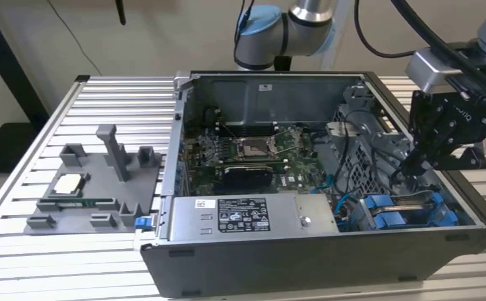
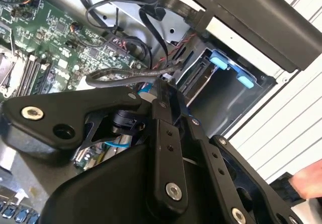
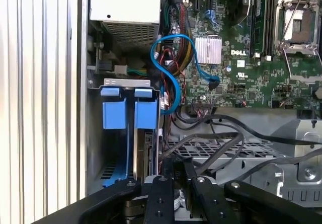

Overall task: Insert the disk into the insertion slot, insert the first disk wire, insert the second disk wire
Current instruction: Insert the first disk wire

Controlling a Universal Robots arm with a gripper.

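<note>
The disk (image 3: 149, 152) stands on edge inside the insertion slot (image 3: 95, 133), under its blue frame clips (image 3: 146, 114). In the exterior view the slot (image 1: 368, 221) sits at the case's near right corner, with the disk (image 1: 412, 202) between blue clips. My gripper (image 1: 410, 168) reaches down into the case just behind that bay. In the second wrist view the black fingers (image 2: 162, 128) are nearly closed, and the gripper (image 2: 163, 85) is shut on a dark disk wire (image 2: 126, 74) close to the slot (image 2: 236, 95). In the first wrist view the gripper (image 3: 177, 166) is among black cables.
The open computer case (image 1: 327, 251) lies on a slatted table. Inside are the motherboard (image 1: 251, 153), the grey power-supply box (image 1: 243, 213) and a looping blue cable (image 3: 168, 78). A grey fixture (image 1: 92, 188) stands at the exterior view's left. A hand (image 2: 308, 181) shows beside the case.
</note>
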